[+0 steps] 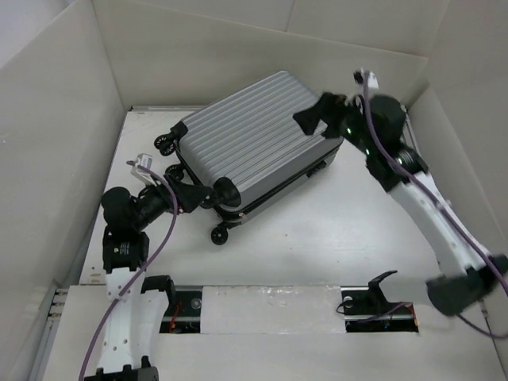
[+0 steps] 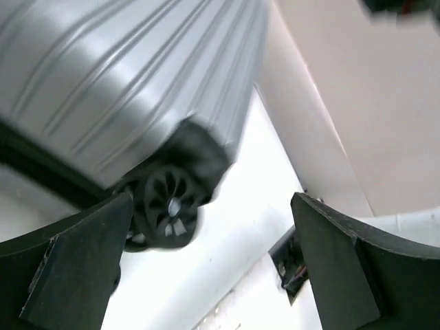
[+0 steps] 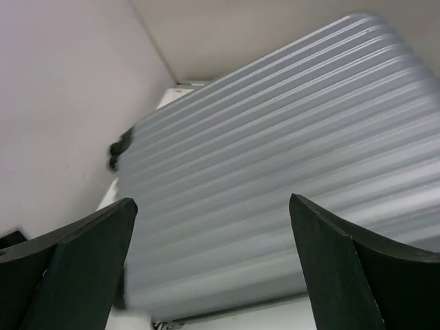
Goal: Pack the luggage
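Observation:
The luggage [image 1: 254, 143] is a silver-grey ribbed hard-shell suitcase lying flat at the back middle of the table, lid down, black wheels [image 1: 219, 233] pointing to the near left. My left gripper [image 1: 198, 193] is open at the wheel end, close to a near corner wheel. In the left wrist view that wheel [image 2: 168, 206] sits just beyond my left finger, under the shell [image 2: 124, 75], with nothing between the jaws. My right gripper [image 1: 317, 116] is open and hovers over the suitcase's far right corner. The right wrist view shows the ribbed shell [image 3: 275, 185] beyond the empty jaws.
White walls [image 1: 63, 135] enclose the table on the left, back and right. The suitcase's far wheels [image 1: 167, 145] are near the left wall. Two dark mounting slots with cables [image 1: 379, 306] lie along the near edge by the arm bases.

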### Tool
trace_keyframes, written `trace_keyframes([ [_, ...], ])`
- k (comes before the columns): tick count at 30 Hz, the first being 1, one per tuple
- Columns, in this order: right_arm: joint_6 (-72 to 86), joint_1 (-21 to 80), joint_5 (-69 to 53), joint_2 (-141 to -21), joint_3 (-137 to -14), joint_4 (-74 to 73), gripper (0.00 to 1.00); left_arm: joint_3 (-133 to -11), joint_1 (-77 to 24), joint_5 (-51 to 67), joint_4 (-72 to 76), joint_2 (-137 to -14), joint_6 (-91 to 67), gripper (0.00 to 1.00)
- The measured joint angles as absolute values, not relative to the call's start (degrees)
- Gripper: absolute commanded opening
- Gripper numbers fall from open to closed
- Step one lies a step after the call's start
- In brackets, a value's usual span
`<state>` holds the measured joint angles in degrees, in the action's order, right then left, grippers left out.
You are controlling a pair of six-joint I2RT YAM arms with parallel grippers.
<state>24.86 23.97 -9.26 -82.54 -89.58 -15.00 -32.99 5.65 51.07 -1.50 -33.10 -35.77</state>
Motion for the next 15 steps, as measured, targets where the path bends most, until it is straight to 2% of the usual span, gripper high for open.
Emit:
trace_keyframes([
  [2,25.32,26.59,-7.07,-70.5,-79.57,-12.99,0.99,-38.09,5.34,48.66,-3.11,-32.21,-35.73,1.0],
  [6,28.58,40.73,-4.08,-52.51,-60.03,-7.18,0.99,-44.1,5.23,41.23,-1.89,-32.93,-37.01,1.0],
  [11,34.98,56.27,2.79,-47.99,-41.08,-4.51,0.99,-40.97,9.17,35.11,5.48,-44.34,-44.14,0.98],
  [15,38.76,66.0,8.69,-48.53,-35.38,-5.89,0.99,-34.72,15.31,32.56,11.97,-54.63,-52.53,0.99],
])
